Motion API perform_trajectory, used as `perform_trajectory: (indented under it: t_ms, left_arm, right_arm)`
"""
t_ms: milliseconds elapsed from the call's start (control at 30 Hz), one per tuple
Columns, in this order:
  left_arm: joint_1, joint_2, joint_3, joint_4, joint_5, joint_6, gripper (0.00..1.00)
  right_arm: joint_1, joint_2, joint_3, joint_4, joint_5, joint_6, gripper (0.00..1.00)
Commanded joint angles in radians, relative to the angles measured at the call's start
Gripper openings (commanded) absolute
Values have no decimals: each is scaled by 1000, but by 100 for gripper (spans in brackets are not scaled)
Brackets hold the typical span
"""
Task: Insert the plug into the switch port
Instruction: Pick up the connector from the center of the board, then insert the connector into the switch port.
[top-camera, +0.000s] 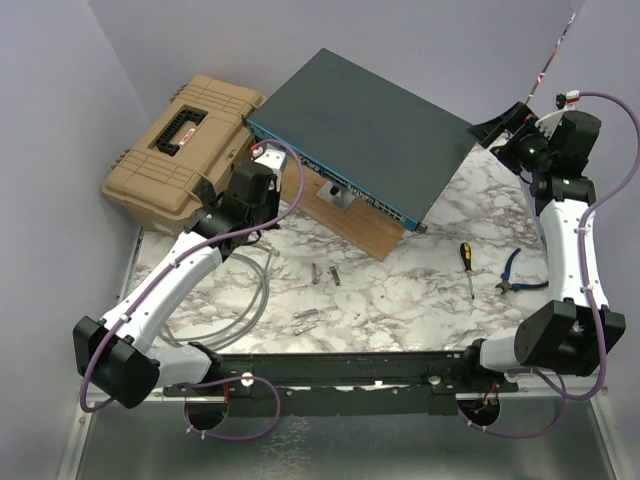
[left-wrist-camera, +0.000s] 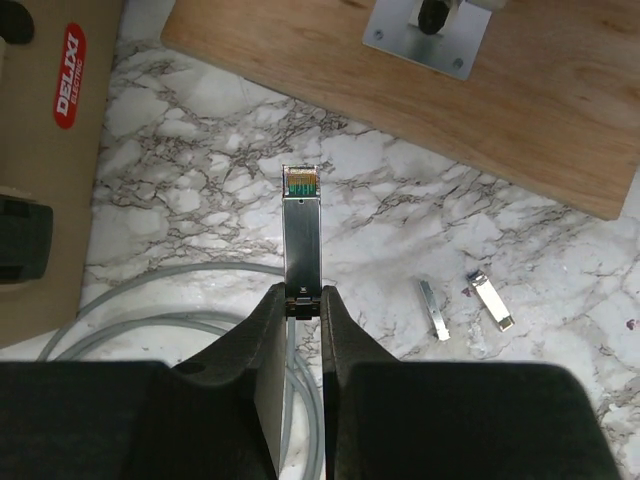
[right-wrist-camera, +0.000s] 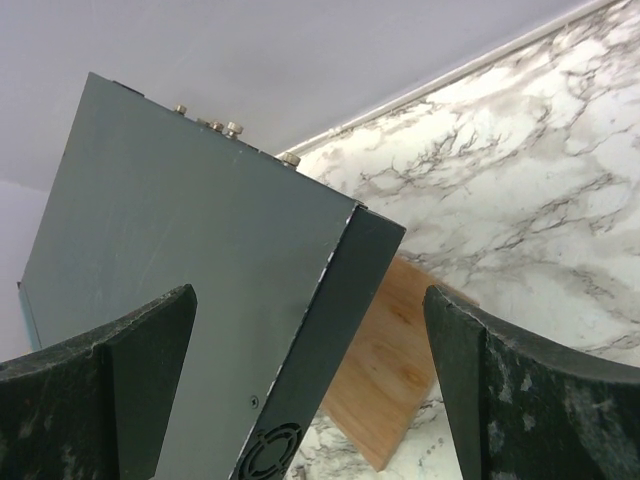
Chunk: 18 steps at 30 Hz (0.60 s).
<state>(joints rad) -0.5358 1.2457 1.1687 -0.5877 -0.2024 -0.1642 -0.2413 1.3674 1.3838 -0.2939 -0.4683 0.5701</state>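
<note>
The left pincer is closed narrowly on the rear end of the slim silver metal plug. It has no cable on it, and the contact tip juts free ahead, ready to enter a socket. The plug hangs above the marble-patterned table, near the left end of the narrow blue face of the large flat dark grey-teal metal switch. No socket shows in the left wrist view, so the plug seems not yet lined up. A metal stand on a light wooden board holds up the switch and tips its sockets toward the arms. The right pincer is spread wide and holds nothing, straddling the switch's far corner, probably to brace it against the push. Whether it touches the switch I cannot tell.
</note>
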Motion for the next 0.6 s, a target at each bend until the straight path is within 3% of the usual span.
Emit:
perform_trajectory:
  t_ms: [0, 267, 567]
  left_arm:
    - [13, -20, 77, -43, 56, 48, 0]
    - [25, -9, 133, -61, 117, 94, 0]
    - [86, 3, 158, -54, 281, 159, 0]
  right_arm:
    - [4, 42, -20, 7, -57, 52, 100]
    - [-9, 85, -72, 107, -159, 139, 100]
    - [-35, 132, -191, 376, -323, 315, 100]
